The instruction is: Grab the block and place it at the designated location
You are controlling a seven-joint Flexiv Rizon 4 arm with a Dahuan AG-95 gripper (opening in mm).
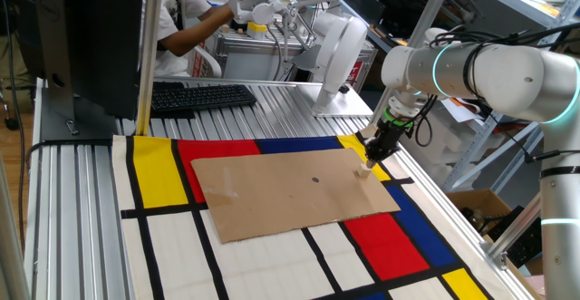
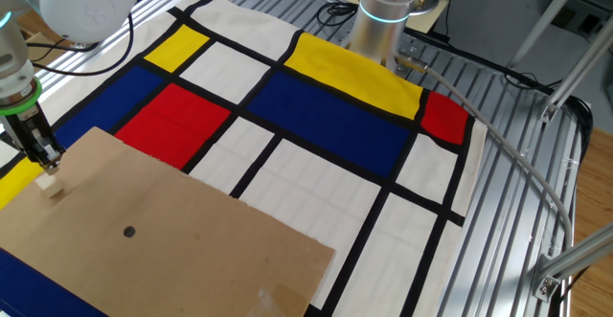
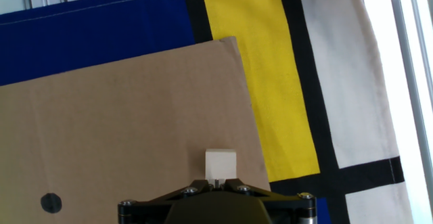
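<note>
The block point(image 3: 220, 164) is a tiny pale wooden cube sitting on the brown cardboard sheet point(image 3: 122, 122) near its edge by the yellow patch. It also shows in one fixed view point(image 1: 363, 174) and in the other fixed view point(image 2: 50, 186). My gripper point(image 3: 216, 182) hangs just above the block, with the jaws drawn nearly together and only a thin slit between them. The cube shows whole just past the fingertips, not between them. The gripper shows over the block in both fixed views point(image 1: 372, 155) point(image 2: 45, 157). A small dark dot mark point(image 3: 50, 202) lies farther along the cardboard.
The cardboard lies on a cloth of red, blue, yellow and white patches point(image 1: 390, 237) over a ribbed metal table. A keyboard point(image 1: 199, 96), a monitor point(image 1: 91, 37) and a person sit at the far side. The arm's base point(image 2: 383, 20) stands past the cloth.
</note>
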